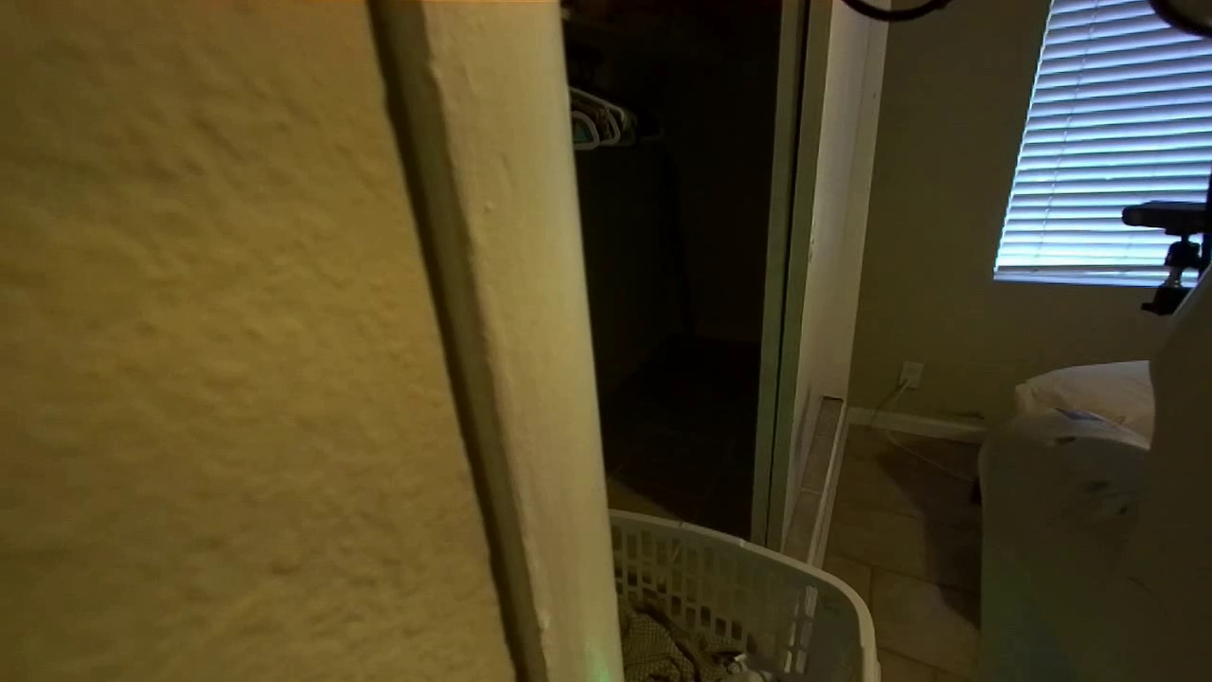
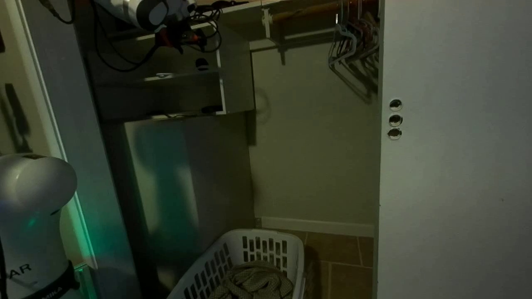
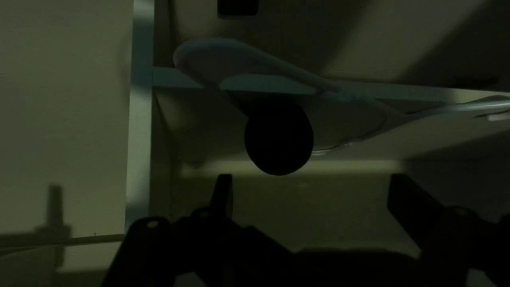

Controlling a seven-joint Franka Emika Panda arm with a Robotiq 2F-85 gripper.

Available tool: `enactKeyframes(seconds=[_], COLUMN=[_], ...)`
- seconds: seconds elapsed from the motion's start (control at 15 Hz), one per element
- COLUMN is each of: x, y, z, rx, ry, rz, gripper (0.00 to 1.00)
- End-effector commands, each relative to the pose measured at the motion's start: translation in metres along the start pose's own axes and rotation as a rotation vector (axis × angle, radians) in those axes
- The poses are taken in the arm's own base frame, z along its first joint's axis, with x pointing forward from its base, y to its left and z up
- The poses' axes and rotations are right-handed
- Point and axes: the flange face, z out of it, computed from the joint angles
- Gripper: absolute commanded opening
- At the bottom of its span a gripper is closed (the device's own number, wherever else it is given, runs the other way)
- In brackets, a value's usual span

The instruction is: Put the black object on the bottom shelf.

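Black and rounded, the object (image 3: pixel 279 139) lies at eleven o'clock from the tool (image 3: pixel 310 179) in the wrist view; the tool's jaws stand wide apart, holding nothing. In an exterior view the object sits on the middle shelf (image 2: pixel 187 76), above the bottom shelf (image 2: pixel 174 117); a white basket (image 2: pixel 296 249) is at five o'clock, well below.

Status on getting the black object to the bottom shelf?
Done: the dark two-fingered gripper is open and facing the round black object, presumably the target. In hand: the grasp, it seems; the object isn't held yet and appears to rest on the pale middle shelf. Left: close on it, lower it to the pale bottom shelf underneath, release.
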Motion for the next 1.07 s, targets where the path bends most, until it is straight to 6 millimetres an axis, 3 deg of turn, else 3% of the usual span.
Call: enactKeyframes(seconds=[0.0, 0.6, 0.93, 1.0], x=[0.012, 0.022, 0.022, 0.021], y=[0.008, 0.015, 0.013, 0.014], z=[0.021, 0.046, 0.049, 0.049], rx=[0.005, -0.005, 0.042, 0.044], ry=[-0.023, -0.043, -0.089, -0.101], rz=[-0.021, -0.032, -0.002, -0.004], gripper=[1.0, 1.0, 0.65, 0.61])
